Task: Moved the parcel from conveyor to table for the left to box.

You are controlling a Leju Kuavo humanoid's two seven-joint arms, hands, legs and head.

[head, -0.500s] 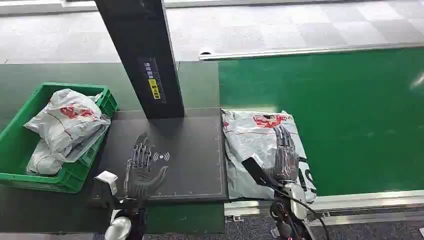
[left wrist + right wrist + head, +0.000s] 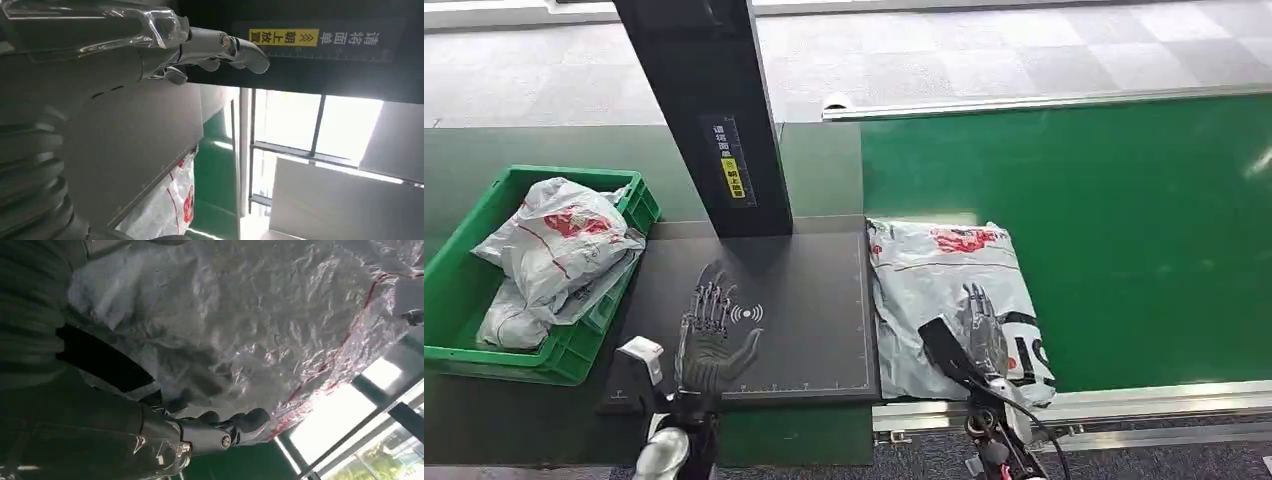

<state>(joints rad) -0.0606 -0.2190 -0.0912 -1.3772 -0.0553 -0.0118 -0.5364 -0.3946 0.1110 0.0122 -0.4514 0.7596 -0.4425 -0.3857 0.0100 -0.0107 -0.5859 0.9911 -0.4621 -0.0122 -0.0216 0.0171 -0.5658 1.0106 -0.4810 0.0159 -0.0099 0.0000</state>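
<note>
The parcel (image 2: 954, 300) — a crinkled grey plastic mailer with red print — lies flat on the green conveyor (image 2: 1124, 230), at its near edge, its left side just beside the dark scanning pad (image 2: 814, 300) of the worktop (image 2: 514, 410). The right hand (image 2: 982, 335) is lowering palm-down over the parcel's near half, fingers (image 2: 973, 305) stretched forward and slightly apart, not gripping it; the right wrist view shows the thumb (image 2: 235, 427) in front of the wrinkled film. The left hand (image 2: 709, 335) hovers over the pad — open, fingers spread and pointing away from the robot, holding nothing. A black upright post (image 2: 714, 110) with a yellow label rises behind the pad. To the left, a green crate (image 2: 629, 205) on the worktop holds more grey mailers (image 2: 554, 250).
</note>
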